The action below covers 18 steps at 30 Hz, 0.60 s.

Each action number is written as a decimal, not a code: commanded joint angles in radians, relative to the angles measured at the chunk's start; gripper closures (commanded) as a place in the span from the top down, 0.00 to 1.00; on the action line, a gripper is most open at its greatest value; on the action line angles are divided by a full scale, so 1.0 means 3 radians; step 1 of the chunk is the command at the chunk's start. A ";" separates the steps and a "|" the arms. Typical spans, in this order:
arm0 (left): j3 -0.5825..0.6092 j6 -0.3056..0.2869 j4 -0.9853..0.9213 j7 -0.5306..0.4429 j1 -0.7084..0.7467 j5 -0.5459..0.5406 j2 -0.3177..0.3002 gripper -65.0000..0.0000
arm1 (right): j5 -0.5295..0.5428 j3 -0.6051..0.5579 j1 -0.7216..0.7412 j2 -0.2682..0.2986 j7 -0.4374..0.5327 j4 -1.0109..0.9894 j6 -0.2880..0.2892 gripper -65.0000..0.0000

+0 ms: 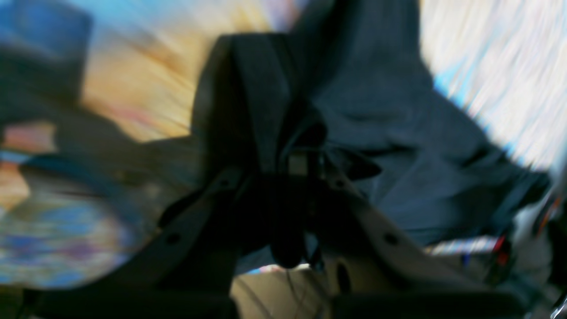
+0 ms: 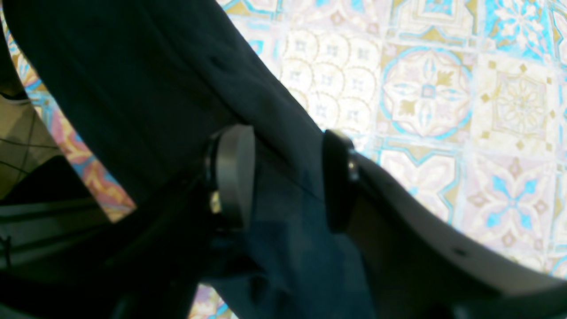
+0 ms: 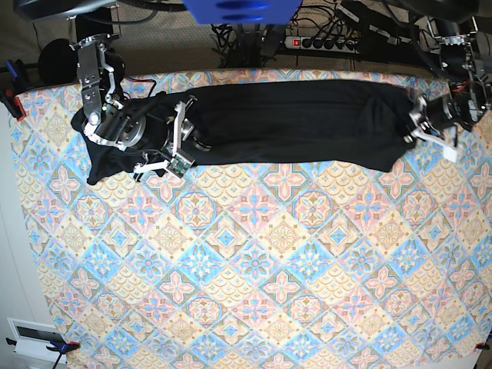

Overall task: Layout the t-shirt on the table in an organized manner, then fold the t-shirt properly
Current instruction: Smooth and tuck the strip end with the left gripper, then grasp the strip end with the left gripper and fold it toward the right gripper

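T-shirt, black, stretches out in a long band across the far part of the table, running nearly edge to edge along the far side. One end bunches and droops toward the table's edge under the right arm; the other end gathers into a tight bundle by the left arm. No containers on the table, nothing holding anything besides the left gripper.

Table cloth shows diamond floral tiles in blue, pink and yellow; everything nearer than the t-shirt is bare pattern.

Right gripper sits over the t-shirt's end, jaws set apart with the black fabric lying below them; nothing is between the two pads, so it does not hold the t-shirt. Fabric stretches away below the jaws over the tile pattern.

Left gripper at the other end of the t-shirt, view heavily blurred. Jaws look drawn together with dark fabric bunched around them, so it looks clenched on the t-shirt. In the base view this gripper is pressed into the gathered end.

Power strip lies on the floor by the table's near left corner.
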 commanded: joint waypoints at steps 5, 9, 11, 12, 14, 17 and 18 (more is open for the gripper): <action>-0.0320 -0.0013 0.0032 -0.0031 -0.0279 0.0307 -0.0086 0.00 | 0.0042 0.0009 0.0034 0.0031 0.0077 0.0059 -0.0001 0.37; -0.0325 -0.0018 0.0032 -0.0046 -0.0448 0.0727 -0.0198 0.00 | 0.0042 0.0014 0.0029 0.0031 0.0077 0.0059 -0.0001 0.37; -0.0325 -0.0018 0.0032 -0.0046 -0.0529 0.0839 -0.0290 0.00 | 0.0042 0.0035 0.0034 0.0031 0.0077 0.0059 -0.0001 0.37; -0.0325 -0.0018 0.0037 -0.0046 -0.0545 0.0849 -0.0316 0.00 | 0.0042 0.0035 0.0034 0.0031 0.0077 0.0059 -0.0001 0.37; -0.0325 -0.0018 0.0063 -0.0026 -0.0550 0.0803 -0.0357 0.00 | 0.0042 0.0035 0.0034 0.0031 0.0077 0.0059 -0.0001 0.37; -0.0289 -0.0018 0.0395 -0.0005 -0.0448 0.0640 -0.0357 0.00 | 0.0042 0.0035 0.0039 0.0031 0.0077 0.0059 -0.0001 0.37; -0.0238 -0.0018 0.0559 0.0025 -0.0376 0.0599 -0.0352 0.00 | 0.0042 0.0035 0.0039 0.0031 0.0077 0.0059 -0.0001 0.37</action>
